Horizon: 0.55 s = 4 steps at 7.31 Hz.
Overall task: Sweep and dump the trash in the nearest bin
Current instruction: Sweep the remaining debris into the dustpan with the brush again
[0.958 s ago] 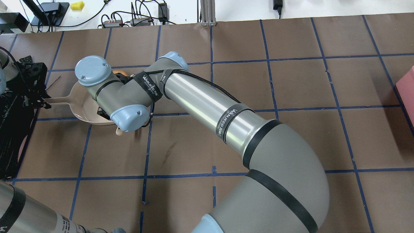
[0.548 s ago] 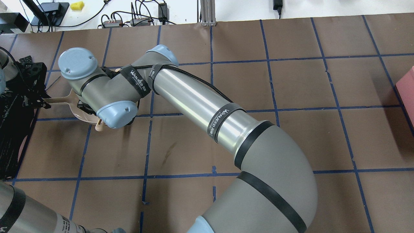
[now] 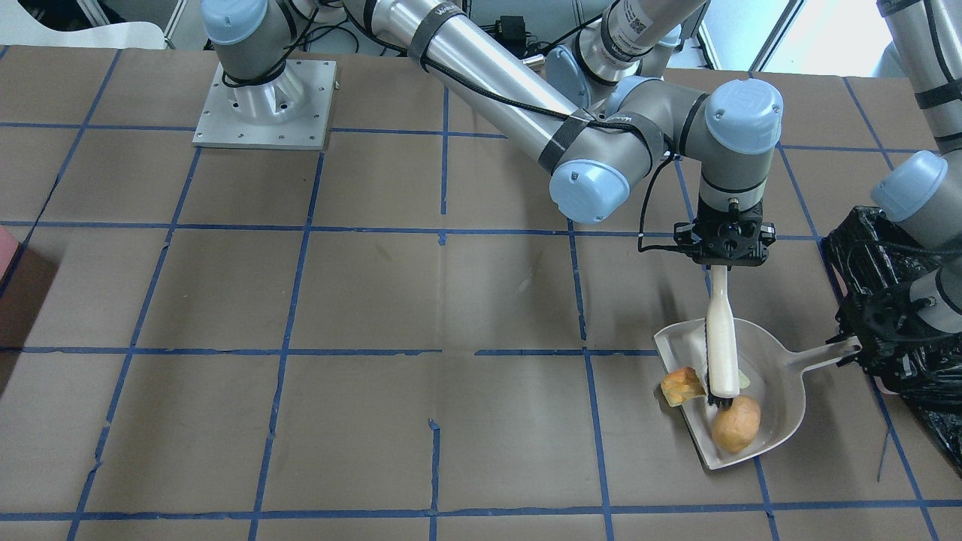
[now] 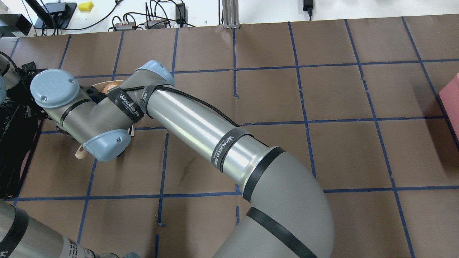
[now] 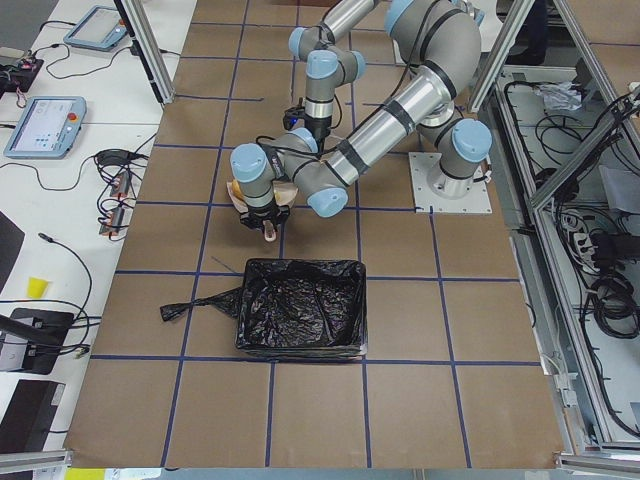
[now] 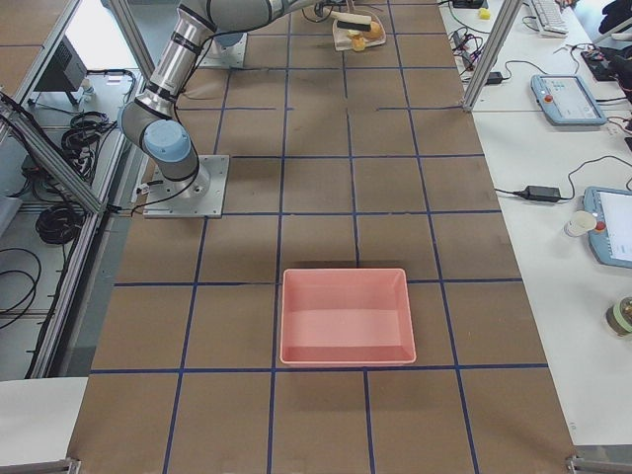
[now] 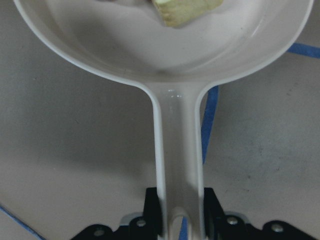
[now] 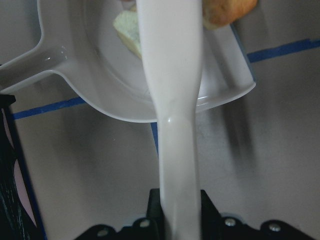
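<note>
My right gripper (image 3: 724, 259) is shut on the handle of a white brush (image 3: 721, 346), also seen in the right wrist view (image 8: 172, 100). The brush head stands in the white dustpan (image 3: 774, 406). My left gripper (image 3: 858, 347) is shut on the dustpan's handle (image 7: 177, 150) beside the bin (image 3: 902, 300), which is lined with a black bag (image 5: 300, 305). A round orange piece (image 3: 735, 423) and a pale green piece (image 7: 187, 10) lie in the pan. A yellow-orange piece (image 3: 680, 385) sits at the pan's lip. In the overhead view the right arm (image 4: 107, 114) hides the pan.
A pink tray (image 6: 346, 316) sits at the far right end of the table, also at the overhead view's edge (image 4: 452, 100). The right arm's base plate (image 3: 263, 105) is bolted to the brown table with blue tape lines. Cables and devices lie beyond the table's far edge.
My right arm's wrist has swung to the left toward the bin, dragging the brush across the dustpan; it now covers the pan in the overhead view. The left gripper stays put.
</note>
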### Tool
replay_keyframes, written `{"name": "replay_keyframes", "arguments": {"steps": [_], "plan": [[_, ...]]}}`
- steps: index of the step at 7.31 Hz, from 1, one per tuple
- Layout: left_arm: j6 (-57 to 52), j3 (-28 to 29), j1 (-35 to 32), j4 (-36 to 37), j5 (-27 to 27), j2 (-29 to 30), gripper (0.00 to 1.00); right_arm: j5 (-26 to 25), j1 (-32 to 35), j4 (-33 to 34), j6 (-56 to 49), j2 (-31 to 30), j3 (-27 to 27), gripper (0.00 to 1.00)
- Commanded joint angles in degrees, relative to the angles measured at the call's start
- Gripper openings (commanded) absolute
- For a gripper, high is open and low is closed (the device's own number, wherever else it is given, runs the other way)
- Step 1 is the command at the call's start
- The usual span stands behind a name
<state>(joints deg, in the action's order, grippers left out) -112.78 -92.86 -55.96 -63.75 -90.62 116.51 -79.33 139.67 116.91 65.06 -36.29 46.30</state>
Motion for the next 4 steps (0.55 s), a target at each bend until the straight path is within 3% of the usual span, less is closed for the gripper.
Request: {"name": "replay_keyframes", "arguments": {"steps": [1,4], "plan": [[0.02,-0.22,0.24,0.12,0.62,0.38,0.09,-0.03,-1.05,-2.80,0.17,-2.97,0.11,0.23],[0.02,-0.22,0.24,0.03,0.70,0.39,0.09,-1.86,-5.54,-9.67,-8.08,-9.40,1.94,0.23]]}}
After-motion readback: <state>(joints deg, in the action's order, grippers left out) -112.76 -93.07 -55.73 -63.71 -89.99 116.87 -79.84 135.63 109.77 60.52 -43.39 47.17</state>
